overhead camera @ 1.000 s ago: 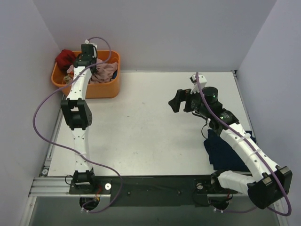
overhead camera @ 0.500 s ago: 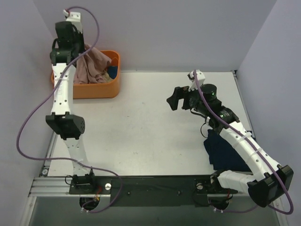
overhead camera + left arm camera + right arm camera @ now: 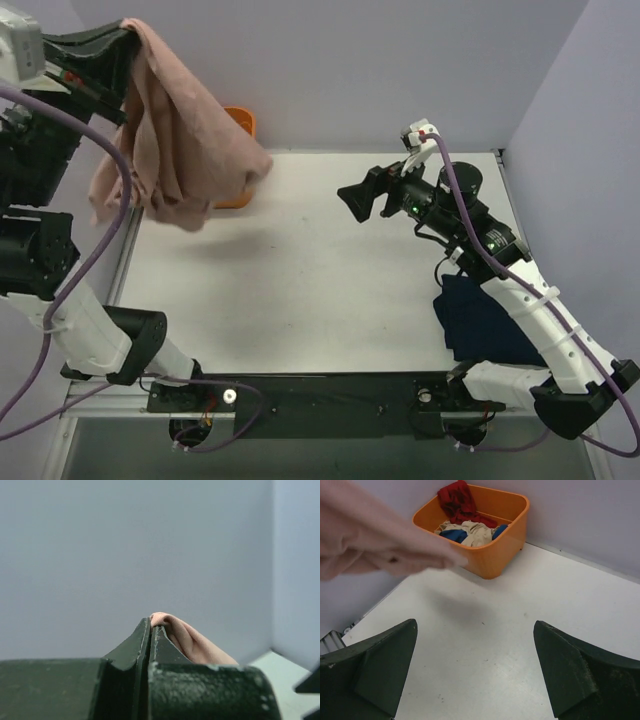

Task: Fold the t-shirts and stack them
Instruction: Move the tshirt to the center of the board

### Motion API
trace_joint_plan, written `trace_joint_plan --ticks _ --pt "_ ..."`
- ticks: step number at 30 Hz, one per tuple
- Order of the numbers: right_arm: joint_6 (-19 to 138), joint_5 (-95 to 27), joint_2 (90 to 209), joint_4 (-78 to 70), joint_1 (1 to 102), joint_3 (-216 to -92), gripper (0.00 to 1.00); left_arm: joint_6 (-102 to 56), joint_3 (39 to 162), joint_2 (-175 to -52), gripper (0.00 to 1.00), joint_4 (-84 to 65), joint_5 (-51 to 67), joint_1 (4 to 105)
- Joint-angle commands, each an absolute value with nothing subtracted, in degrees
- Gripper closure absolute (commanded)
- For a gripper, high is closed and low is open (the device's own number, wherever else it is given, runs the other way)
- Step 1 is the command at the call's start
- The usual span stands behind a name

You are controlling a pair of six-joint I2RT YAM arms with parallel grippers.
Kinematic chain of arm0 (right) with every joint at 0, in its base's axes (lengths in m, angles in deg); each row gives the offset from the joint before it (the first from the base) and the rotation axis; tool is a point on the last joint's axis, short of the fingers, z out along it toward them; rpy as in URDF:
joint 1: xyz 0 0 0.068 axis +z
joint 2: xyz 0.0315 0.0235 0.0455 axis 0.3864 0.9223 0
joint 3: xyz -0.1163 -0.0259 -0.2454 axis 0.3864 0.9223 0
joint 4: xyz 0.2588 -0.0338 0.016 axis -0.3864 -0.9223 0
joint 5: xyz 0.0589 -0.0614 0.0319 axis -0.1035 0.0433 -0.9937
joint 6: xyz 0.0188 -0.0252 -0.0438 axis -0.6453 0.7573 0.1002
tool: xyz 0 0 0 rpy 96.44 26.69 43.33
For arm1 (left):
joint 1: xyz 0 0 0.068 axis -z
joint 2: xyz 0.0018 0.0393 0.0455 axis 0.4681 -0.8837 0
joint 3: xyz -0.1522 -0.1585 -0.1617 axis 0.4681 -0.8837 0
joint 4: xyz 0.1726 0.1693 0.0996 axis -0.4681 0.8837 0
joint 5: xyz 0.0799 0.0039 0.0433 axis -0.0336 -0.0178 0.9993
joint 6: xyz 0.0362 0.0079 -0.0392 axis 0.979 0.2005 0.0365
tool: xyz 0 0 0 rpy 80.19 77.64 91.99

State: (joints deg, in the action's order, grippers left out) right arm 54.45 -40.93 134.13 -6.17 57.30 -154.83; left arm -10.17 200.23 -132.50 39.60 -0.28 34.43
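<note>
Aloft, dusty-pink shirt hangs bunched; navy shirt lies flat.

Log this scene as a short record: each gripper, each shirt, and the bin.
left gripper: shut on pink t-shirt, raised high at far left
right gripper: open, empty, above the table, facing the orange bin
pink t-shirt: hanging bunched, clear of the table
navy t-shirt: lying at the table's near right
orange bin: far left corner, holding red, beige and blue cloth

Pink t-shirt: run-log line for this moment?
left gripper shut on pink t-shirt, hanging aloft | right gripper open, empty | navy t-shirt on table
</note>
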Motion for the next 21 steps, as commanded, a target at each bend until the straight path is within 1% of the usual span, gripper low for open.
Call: trace_joint_plan --ticks 1,3,4,6,9,12,13,14,15,16,18,19,20,21 --pt "51.3 -43.0 130.7 -6.3 55.4 -155.4 0.05 -15.3 189.0 -137.3 1.0 46.3 -12.1 39.9" --pt "48.9 -43.1 129.0 -7.7 52.4 -154.1 0.05 -11.9 183.7 -137.7 1.0 48.0 -10.0 46.8" --pt "46.9 -43.2 128.8 -9.6 50.7 -153.7 0.04 -7.8 182.0 -138.6 1.0 49.2 -7.1 52.1" --pt "44.2 -43.1 127.9 -13.6 45.7 -152.7 0.05 -5.1 177.4 -140.6 1.0 49.4 -6.7 57.5" --pt "42.7 -40.3 126.5 -18.7 38.3 -150.4 0.05 -5.7 168.7 -144.5 1.0 43.3 -7.4 62.2" --pt "43.0 -36.6 126.9 -27.8 33.7 -150.0 0.05 -4.6 160.9 -148.2 1.0 37.3 -5.8 64.7" --pt "42.9 -35.0 127.9 -29.3 32.1 -149.9 0.06 -4.5 159.5 -150.1 0.97 34.9 -5.9 65.6" --pt "43.4 -34.4 128.4 -32.4 31.4 -149.6 0.07 -5.0 157.3 -151.0 0.52 33.7 -6.3 65.8" --pt "44.0 -33.2 129.6 -33.5 30.6 -149.3 0.08 -5.4 156.2 -152.4 0.26 32.4 -6.7 66.0" --pt "45.0 -32.3 130.3 -36.1 30.6 -148.9 0.08 -6.2 154.9 -153.0 0.06 32.0 -7.3 66.0" --pt "45.8 -32.1 132.1 -38.7 30.7 -148.5 0.11 -7.3 154.2 -154.0 0.05 32.2 -6.2 65.6" --pt "45.6 -32.2 132.8 -39.6 31.2 -148.3 0.15 -7.4 154.2 -154.0 0.05 33.5 -4.8 64.7" --pt "45.7 -32.5 133.1 -40.2 33.1 -147.7 0.17 -7.4 154.3 -153.8 0.05 34.4 -4.2 64.2" --pt "45.8 -30.2 133.1 -40.1 34.8 -147.5 0.18 -7.4 154.5 -153.2 0.05 36.9 -3.3 62.7"
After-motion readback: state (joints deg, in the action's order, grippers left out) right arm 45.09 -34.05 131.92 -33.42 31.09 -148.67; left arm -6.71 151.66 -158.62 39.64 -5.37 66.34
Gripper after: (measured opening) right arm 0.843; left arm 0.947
